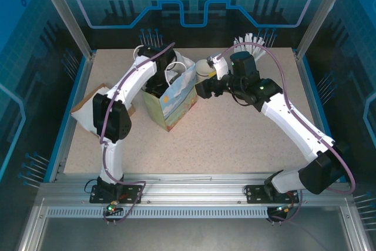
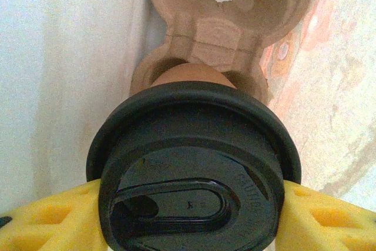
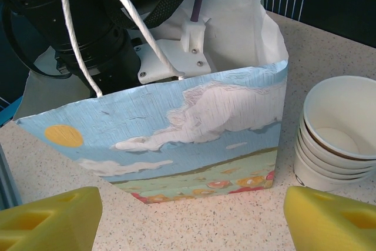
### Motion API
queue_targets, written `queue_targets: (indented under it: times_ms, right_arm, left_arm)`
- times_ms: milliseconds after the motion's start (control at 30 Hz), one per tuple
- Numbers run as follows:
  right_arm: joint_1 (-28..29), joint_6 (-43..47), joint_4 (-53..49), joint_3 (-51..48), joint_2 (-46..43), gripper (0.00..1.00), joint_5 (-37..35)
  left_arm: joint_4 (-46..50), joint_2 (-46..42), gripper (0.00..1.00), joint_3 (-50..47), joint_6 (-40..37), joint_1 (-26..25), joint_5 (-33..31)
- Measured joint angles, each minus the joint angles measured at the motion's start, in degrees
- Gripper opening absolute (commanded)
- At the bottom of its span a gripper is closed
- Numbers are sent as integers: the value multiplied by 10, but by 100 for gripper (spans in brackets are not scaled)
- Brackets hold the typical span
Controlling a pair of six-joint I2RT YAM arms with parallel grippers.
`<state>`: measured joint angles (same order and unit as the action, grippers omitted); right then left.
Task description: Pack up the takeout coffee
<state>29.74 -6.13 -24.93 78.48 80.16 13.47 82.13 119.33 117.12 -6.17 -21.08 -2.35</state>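
Observation:
The takeout coffee is a brown cup under a black lid, and its base sits in a pocket of a brown pulp cup carrier inside the paper bag. My left gripper is shut on the lid's rim, a yellow pad pressed to each side. In the top view the left wrist reaches down into the bag's open mouth. My right gripper stands open just right of the bag, facing its sky-and-flowers side, with nothing between its fingers.
A stack of white paper cups stands right of the bag, close to the right finger. The bag's white rope handle loops over the left arm. A flat brown cardboard piece lies at the table's left. White sticks stand at the back.

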Motion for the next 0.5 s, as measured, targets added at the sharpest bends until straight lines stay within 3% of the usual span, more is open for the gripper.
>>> queue_targets:
  times_ms: [500]
  right_arm:
    - [3,0,0,0,5,83,0]
  left_arm:
    - [-6,1,38,-3,0,-1,1]
